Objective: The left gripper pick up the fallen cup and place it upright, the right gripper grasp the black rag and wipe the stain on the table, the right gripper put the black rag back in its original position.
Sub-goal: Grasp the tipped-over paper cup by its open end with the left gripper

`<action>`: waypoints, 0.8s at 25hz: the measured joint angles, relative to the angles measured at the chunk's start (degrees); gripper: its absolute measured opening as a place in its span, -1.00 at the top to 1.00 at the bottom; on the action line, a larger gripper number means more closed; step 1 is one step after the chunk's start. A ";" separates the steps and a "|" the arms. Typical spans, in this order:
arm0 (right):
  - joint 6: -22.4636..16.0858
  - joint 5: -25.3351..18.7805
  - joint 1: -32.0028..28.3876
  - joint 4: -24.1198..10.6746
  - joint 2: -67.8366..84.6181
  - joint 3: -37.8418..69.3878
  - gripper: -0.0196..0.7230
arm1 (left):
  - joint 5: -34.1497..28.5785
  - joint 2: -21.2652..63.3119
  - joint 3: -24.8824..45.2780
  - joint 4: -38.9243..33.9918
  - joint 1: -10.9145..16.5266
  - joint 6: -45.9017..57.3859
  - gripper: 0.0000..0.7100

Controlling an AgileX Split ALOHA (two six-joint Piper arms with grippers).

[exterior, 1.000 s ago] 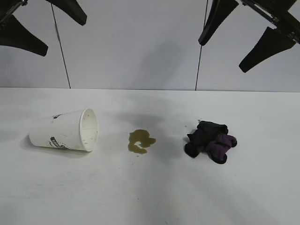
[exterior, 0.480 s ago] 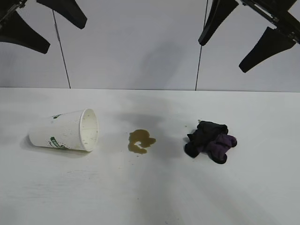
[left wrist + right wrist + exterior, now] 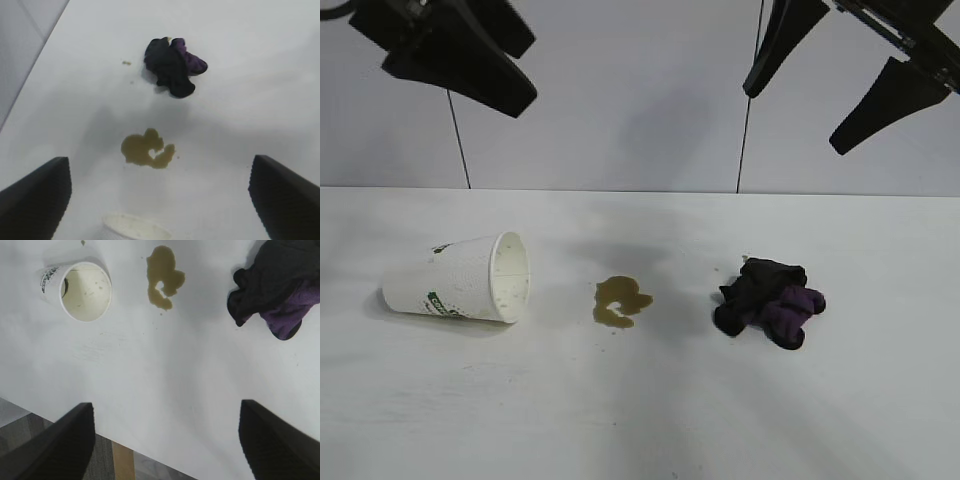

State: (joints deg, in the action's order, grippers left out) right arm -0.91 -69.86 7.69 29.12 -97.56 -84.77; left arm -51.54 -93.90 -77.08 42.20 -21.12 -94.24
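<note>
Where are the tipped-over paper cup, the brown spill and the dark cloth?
paper cup [image 3: 460,278]: exterior view, on its white side wall, lying on the table.
brown spill [image 3: 618,300]: exterior view, on the middle of the blotch.
dark cloth [image 3: 765,300]: exterior view, on its bunched black and purple middle.

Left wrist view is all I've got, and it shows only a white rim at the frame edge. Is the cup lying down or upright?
Observer: Lying on its side. The cup rests on the table, with its mouth toward the stain.
Operator: Left gripper close to it?
Observer: No. The left gripper hangs high above the table, well clear of the cup.
Operator: Right arm?
Observer: The right gripper is up high on the side of the black rag. It is open and holds nothing.
</note>
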 joint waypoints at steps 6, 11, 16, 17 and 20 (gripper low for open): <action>0.11 -0.04 0.00 0.00 0.00 0.00 -0.53 | 5.93 -4.24 -0.07 -19.49 -6.22 7.56 -0.96; 0.40 -0.04 0.00 0.00 0.00 0.00 -0.53 | 5.99 -9.74 -0.07 -36.76 -7.20 19.10 -0.96; 0.91 -0.04 0.00 0.00 0.00 0.00 -0.53 | 6.44 -12.98 -0.07 -46.04 -7.20 25.53 -0.96; 0.91 -0.04 0.00 0.00 0.00 0.00 -0.53 | 6.58 -13.60 -0.07 -46.74 -7.20 25.94 -0.96; 0.91 -0.04 0.00 0.00 0.00 0.00 -0.53 | 7.16 -15.37 -0.07 -47.37 -7.20 26.22 -0.96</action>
State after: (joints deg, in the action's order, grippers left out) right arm 0.00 -69.90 7.69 29.12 -97.56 -84.77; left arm -44.38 -109.27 -77.15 -5.17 -28.33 -68.02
